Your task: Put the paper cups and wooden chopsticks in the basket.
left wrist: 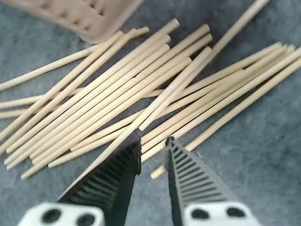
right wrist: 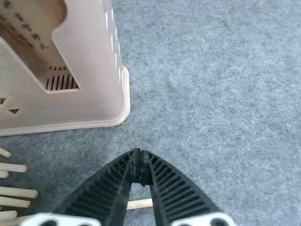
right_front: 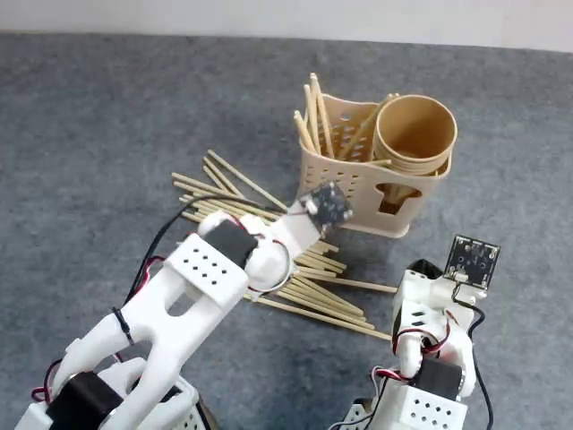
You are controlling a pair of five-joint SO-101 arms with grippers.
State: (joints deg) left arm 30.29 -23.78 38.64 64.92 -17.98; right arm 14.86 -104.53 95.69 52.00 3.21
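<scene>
Chopsticks (right_front: 210,193): plain pale wood, round. They lie loose in a fanned pile on the grey mat (right_front: 107,134), left of and nearer than the basket (right_front: 358,193). More sticks (right_front: 322,116) stand tilted in the basket's left compartment. The basket is beige plastic with slotted walls.

Cups (right_front: 416,134): tan paper, nested upright in the right compartment. Can't tell how many from the rims.

Left gripper (left wrist: 153,141): low over the pile (left wrist: 117,94), jaws a narrow gap apart with nothing clamped. One stick runs just beside a jaw tip and another stick's end lies under the gap. Can't tell if either touches.

Right gripper (right wrist: 139,165): near the basket's near right corner (right wrist: 89,70), above bare mat. Jaw tips are together and empty. A stick end pokes out below the jaws.

Hidden: the left arm (right_front: 206,269) covers the middle of the pile in the high view. The basket (left wrist: 89,16) is cut off at the frame edge in both wrist views.
</scene>
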